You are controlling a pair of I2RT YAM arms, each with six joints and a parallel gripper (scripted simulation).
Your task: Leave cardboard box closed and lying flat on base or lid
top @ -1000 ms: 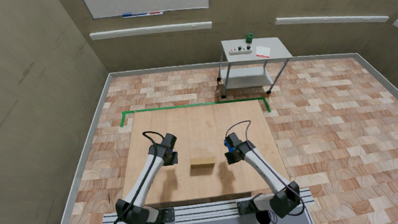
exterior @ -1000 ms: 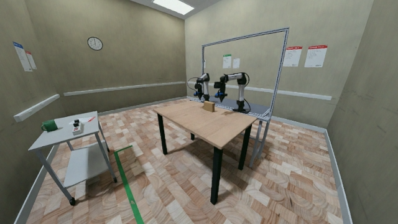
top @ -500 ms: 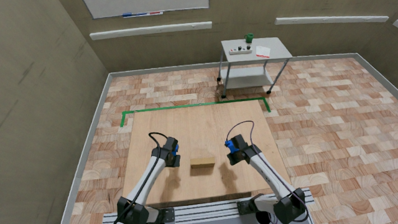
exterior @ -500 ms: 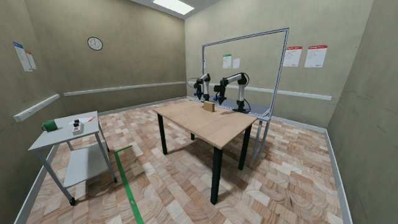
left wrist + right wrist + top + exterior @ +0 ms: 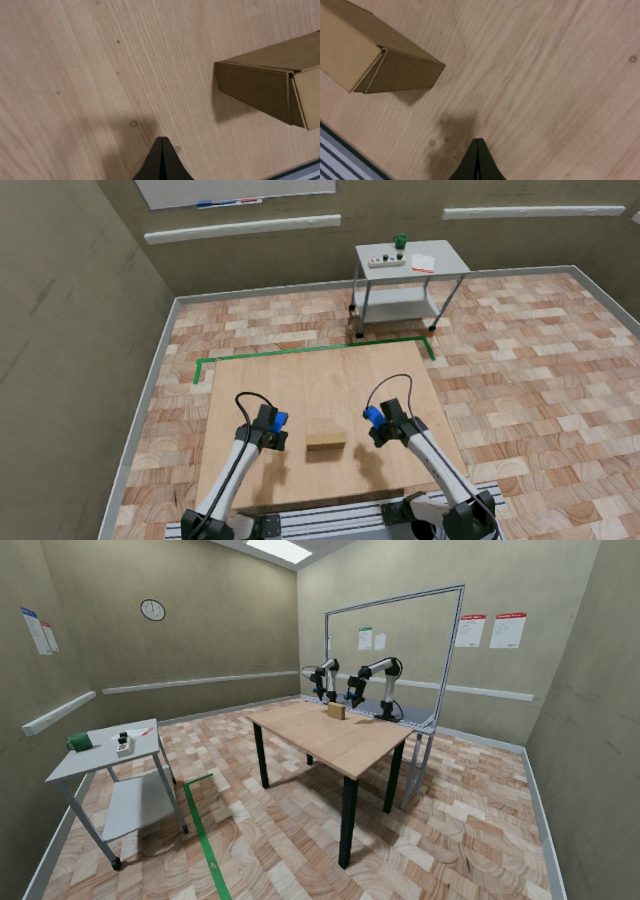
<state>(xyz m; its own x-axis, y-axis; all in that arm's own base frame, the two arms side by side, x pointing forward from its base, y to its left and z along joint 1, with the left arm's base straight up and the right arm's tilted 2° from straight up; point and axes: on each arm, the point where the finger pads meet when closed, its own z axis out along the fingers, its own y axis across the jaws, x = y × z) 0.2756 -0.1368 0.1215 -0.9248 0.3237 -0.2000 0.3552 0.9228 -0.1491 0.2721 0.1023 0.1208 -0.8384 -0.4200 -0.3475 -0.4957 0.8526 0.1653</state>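
Observation:
The cardboard box looks closed and stands upright on a long narrow side on the table, its large faces vertical. Its end panels show a narrow seam gap at the upper corner in both wrist views. My left gripper is shut and empty, above the table to the left of the box in the top view. My right gripper is shut and empty, above the table to the right. Neither touches the box. The box's underside is hidden.
The metal rail carrying the arm bases runs along the table's near edge in the top view. Behind the far edge, a grey trolley stands away from the table. Green tape marks the floor by the far edge.

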